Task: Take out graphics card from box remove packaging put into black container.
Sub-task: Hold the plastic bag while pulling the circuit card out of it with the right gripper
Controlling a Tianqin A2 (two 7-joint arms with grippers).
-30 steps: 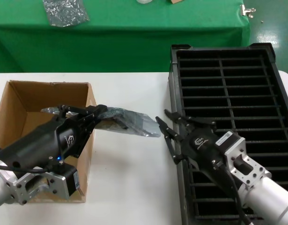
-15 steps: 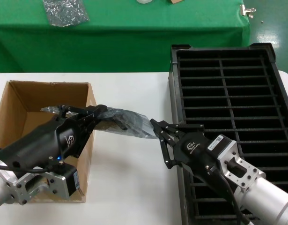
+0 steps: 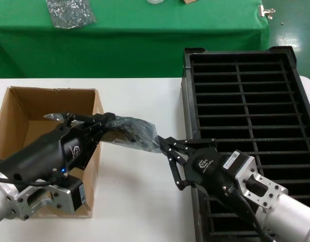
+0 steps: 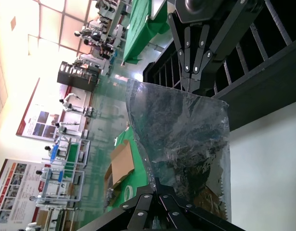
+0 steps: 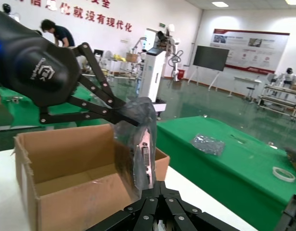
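- The left tool (image 3: 105, 122) is closed on one end of the anti-static bag (image 3: 137, 132), which is held in the air above the box's right wall and the white worktop (image 3: 139, 196).
- The right tool (image 3: 166, 146) is placed at the bag's other end; in the right wrist view its fingers (image 5: 148, 206) are seen converged at the bag's lower edge, pinching it.
- The bag is thus stretched between the two tools, clear of the worktop, with the left tool's fingers (image 5: 97, 111) seen closed on its upper end in the right wrist view.
- Inside the bag the graphics card (image 5: 145, 161) is seen through the translucent film, its silver end bracket turned towards the right wrist camera.
- The cardboard box (image 3: 23, 108) is stood open on the worktop under the left arm, near the worktop's left side.
- The black container (image 3: 296, 101) is stood on the right of the worktop, with its slotted rows open upward; the right arm is extended over its near left corner.
- A second silvery bag (image 3: 69, 12) is laid on the green cloth (image 3: 144, 45) behind the worktop, well apart from the tools.
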